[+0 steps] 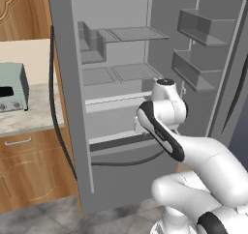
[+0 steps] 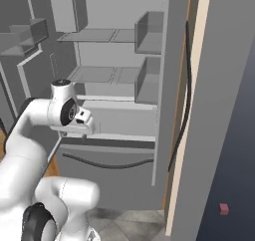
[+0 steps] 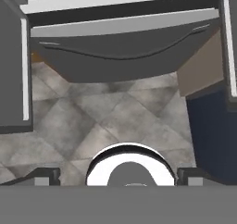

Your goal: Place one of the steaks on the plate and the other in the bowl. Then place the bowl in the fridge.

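The fridge (image 1: 126,83) stood open in front of the robot, both upper doors swung wide. Its grey shelves (image 1: 138,33) and the bins on the right-hand door (image 1: 201,27) were in plain sight from the left base view, and the right base view showed the same shelves (image 2: 99,35) with a bin at the side (image 2: 149,33). Below them sat the closed drawer front with a long, dark, curved handle (image 2: 107,163).

The arm was folded close to the fridge, its wrist at the level of the lower drawers and the hand turned downward. In the hand view the gripper (image 3: 118,177) hung above the grey tiled floor (image 3: 115,116), with the drawer front and its curved handle (image 3: 120,52) along the top of that view. The two dark fingertips (image 3: 44,177) stood far apart, at the left and right of that view's lower part, so the gripper was spread fully wide. It held nothing and touched nothing; only the robot's own round white base and the floor around it showed between the tips.

To the left of the fridge, a pale green toaster oven (image 1: 12,87) rested on the countertop (image 1: 34,117) above wooden cabinets (image 1: 34,172).
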